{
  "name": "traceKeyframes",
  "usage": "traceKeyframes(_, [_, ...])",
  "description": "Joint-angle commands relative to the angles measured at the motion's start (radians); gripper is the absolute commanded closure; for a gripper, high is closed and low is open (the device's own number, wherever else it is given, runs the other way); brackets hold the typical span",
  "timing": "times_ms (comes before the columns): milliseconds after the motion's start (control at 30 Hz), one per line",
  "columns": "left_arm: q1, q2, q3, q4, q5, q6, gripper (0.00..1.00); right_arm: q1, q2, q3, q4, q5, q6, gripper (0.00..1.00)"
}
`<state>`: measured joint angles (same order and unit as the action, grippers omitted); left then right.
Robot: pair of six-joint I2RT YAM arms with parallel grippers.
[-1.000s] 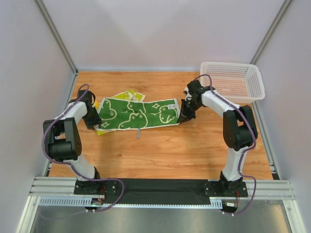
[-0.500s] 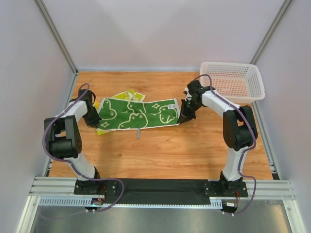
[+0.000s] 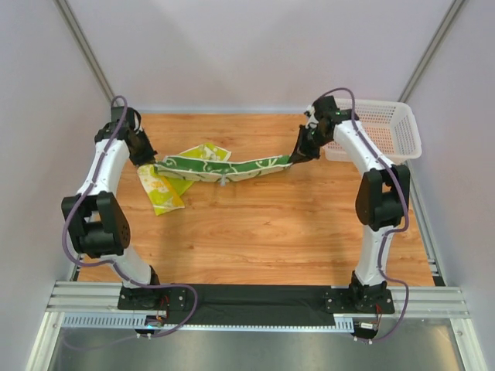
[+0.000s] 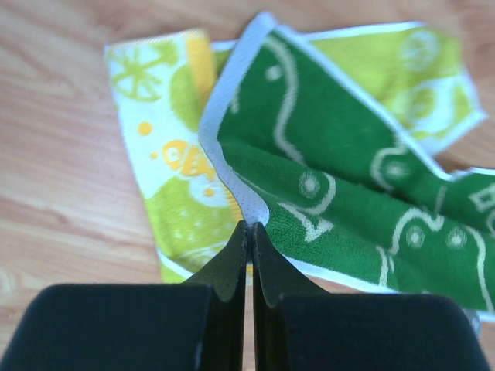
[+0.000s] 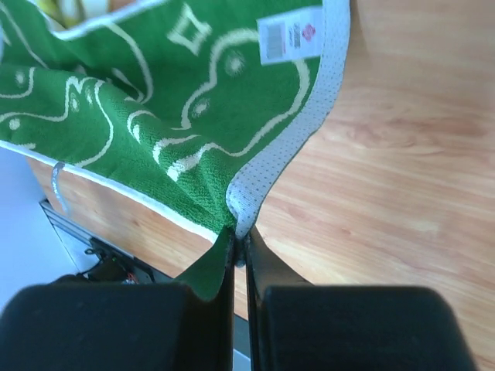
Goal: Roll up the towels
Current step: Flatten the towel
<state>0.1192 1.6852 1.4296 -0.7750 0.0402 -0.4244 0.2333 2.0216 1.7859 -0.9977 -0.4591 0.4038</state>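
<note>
You see the green towel (image 3: pixel 224 166) stretched as a narrow band between your two arms, over the far half of the wooden table (image 3: pixel 271 232). Your left gripper (image 3: pixel 152 160) pinches its left end and your right gripper (image 3: pixel 292 160) its right end, both closed on the cloth. The band sags slightly in the middle and seems to hang clear of the wood, though from above that is hard to judge. A lime-and-yellow towel (image 3: pixel 162 192) lies flat on the table by the left end. The white perforated basket (image 3: pixel 387 124) sits at the far right corner.
</note>
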Motion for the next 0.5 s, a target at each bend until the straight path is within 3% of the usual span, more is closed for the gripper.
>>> traceKeyframes(0, [-0.041,-0.091,0.098,-0.023,0.133,-0.013,1.00,-0.057,-0.038,0.128,-0.099,-0.010,-0.028,1.00])
traceKeyframes(67, [-0.085,-0.137,0.103,-0.017,0.164,-0.023,1.00,-0.084,-0.108,0.101,-0.108,0.011,-0.036,1.00])
traceKeyframes(167, [-0.116,-0.226,0.045,-0.018,0.179,-0.051,1.00,-0.104,-0.240,-0.087,-0.069,0.048,-0.037,0.99])
traceKeyframes(300, [-0.116,-0.364,-0.222,-0.001,0.182,-0.079,1.00,-0.106,-0.377,-0.409,0.028,0.062,-0.010,1.00])
traceKeyframes(367, [-0.118,-0.439,-0.352,0.000,0.193,-0.096,1.00,-0.106,-0.432,-0.647,0.080,0.072,0.035,1.00])
traceKeyframes(467, [-0.118,-0.452,-0.490,-0.001,0.199,-0.135,1.00,-0.107,-0.454,-0.749,0.119,0.079,0.075,1.00])
